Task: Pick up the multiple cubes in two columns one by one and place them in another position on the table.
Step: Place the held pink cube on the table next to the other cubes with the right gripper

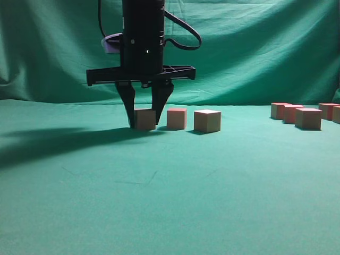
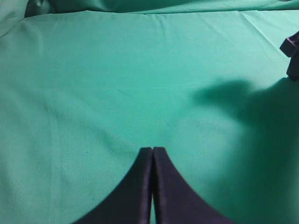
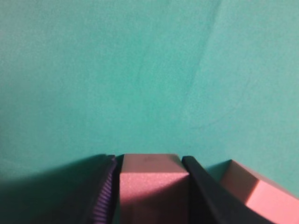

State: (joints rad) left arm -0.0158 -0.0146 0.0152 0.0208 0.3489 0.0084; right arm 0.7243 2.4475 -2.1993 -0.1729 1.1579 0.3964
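Note:
My right gripper (image 1: 144, 123) reaches across to the left half of the table and is shut on a wooden cube (image 1: 145, 119) whose base rests on the green cloth. In the right wrist view the cube (image 3: 152, 179) fills the space between the jaws (image 3: 149, 161). Two more cubes, one with a red top (image 1: 177, 118) and one plain (image 1: 207, 121), stand in a row just to its right; the nearer one shows in the right wrist view (image 3: 254, 191). My left gripper (image 2: 153, 149) is shut and empty over bare cloth; it does not show in the exterior view.
Several cubes (image 1: 308, 118) stand in a group at the far right of the green cloth (image 1: 170, 202). A green curtain (image 1: 255, 48) hangs behind. A dark arm part (image 2: 293, 53) and its shadow lie at the right of the left wrist view.

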